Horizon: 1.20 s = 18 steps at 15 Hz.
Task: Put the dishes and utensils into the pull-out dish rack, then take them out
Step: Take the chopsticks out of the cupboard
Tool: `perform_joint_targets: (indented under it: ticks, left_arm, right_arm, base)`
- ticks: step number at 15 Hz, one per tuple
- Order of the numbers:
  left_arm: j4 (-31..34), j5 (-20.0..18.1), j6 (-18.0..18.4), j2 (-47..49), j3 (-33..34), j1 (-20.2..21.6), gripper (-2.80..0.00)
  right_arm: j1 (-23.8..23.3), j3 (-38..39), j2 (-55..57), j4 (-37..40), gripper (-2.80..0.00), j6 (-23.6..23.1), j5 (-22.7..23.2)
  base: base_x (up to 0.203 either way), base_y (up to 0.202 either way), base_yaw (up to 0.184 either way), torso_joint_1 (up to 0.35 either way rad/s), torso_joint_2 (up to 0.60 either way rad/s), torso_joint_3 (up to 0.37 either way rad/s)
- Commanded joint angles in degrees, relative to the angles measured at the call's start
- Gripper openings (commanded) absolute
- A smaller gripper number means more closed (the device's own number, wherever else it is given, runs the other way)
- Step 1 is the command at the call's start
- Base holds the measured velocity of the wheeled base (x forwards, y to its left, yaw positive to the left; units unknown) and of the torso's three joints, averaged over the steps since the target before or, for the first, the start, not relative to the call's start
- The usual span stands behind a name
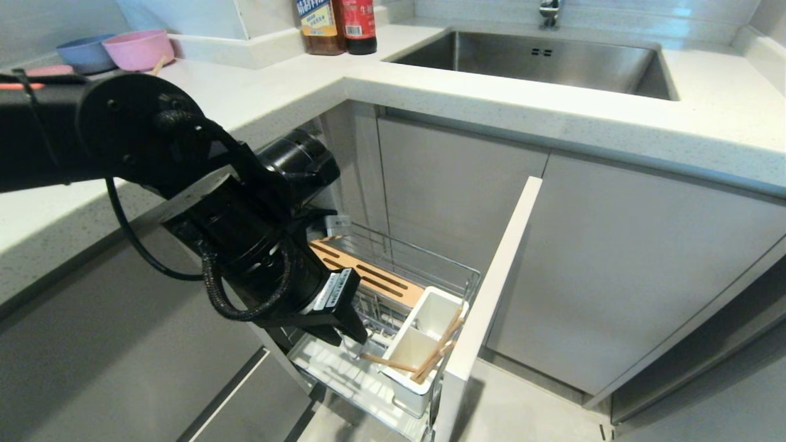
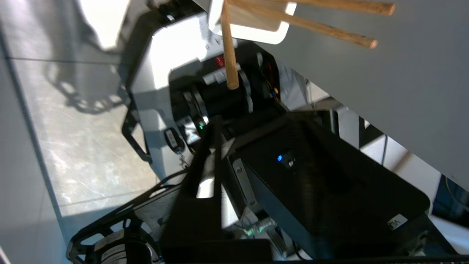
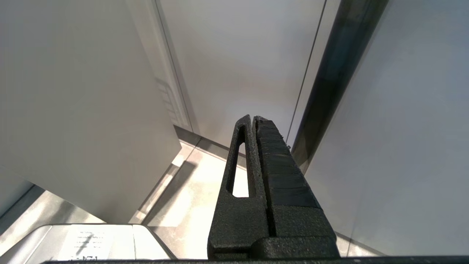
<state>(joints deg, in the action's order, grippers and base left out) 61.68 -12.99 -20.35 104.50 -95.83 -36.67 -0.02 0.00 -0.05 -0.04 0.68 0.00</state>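
White countertop (image 1: 466,104); steel sink (image 1: 552,58); grey cabinets (image 1: 626,264); tiled floor (image 2: 84,154)

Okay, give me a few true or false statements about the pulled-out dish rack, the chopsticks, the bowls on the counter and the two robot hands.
1. The chopsticks stand in the white utensil holder of the pull-out dish rack. True.
2. The sink is full of dishes. False: nothing shows in it.
3. The right hand is shut and empty. True.
4. The left hand hovers above the sink. False: it is low in the rack, beside the holder.
5. A pink bowl and a blue bowl sit on the counter. True.
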Motion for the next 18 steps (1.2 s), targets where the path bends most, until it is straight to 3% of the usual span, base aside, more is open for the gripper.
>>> perform_joint_targets:
  ticks: [1,7,18]
  left_arm:
    - [0.4,-2.1,0.3,3.3,0.1,0.9,0.00]
    - [0.5,-3.4,1.8,9.7,-1.2,3.1,0.00]
    - [4.5,-8.3,1.7,17.7,-4.6,2.6,0.00]
  right_arm:
    - [0.0,0.1,0.0,0.0,-2.80,0.0,0.0]
    - [0.0,0.1,0.0,0.0,-2.80,0.0,0.0]
    - [0.0,0.1,0.0,-0.1,-2.80,0.0,0.0]
  base:
    - [0.000,0.000,0.000,0.000,0.00,0.000]
    - [0.000,0.000,0.000,0.000,0.00,0.000]
    - [0.000,0.000,0.000,0.000,0.00,0.000]
